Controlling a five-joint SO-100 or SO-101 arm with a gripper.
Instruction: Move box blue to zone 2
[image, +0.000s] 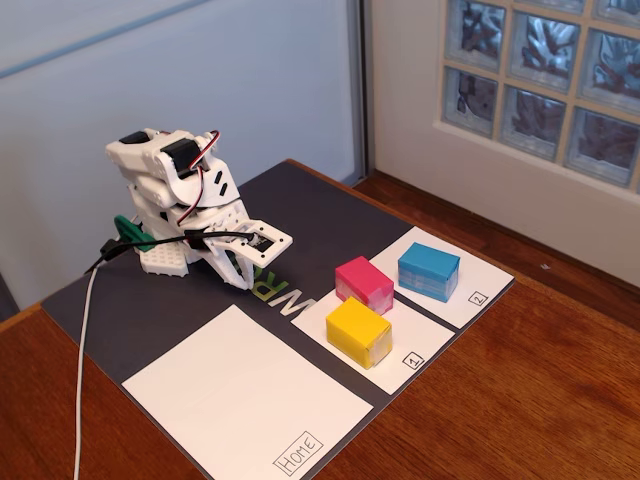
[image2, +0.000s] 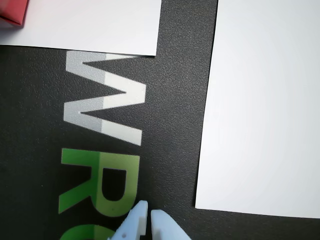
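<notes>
The blue box (image: 429, 270) sits upright on the white sheet marked "2" (image: 478, 276), at the right of the fixed view. My gripper (image: 243, 281) is folded back near the arm's base, well to the left of the box, low over the dark mat. In the wrist view the two pale fingertips of the gripper (image2: 149, 214) lie close together with only a thin slit between them and nothing held. The blue box is out of the wrist view.
A pink box (image: 364, 284) and a yellow box (image: 358, 332) stand on the sheet marked "1" (image: 420, 345). The large "Home" sheet (image: 240, 395) lies in front. A dark mat (image: 150, 300) with printed letters covers the wooden table. A white cable (image: 84, 380) hangs at the left.
</notes>
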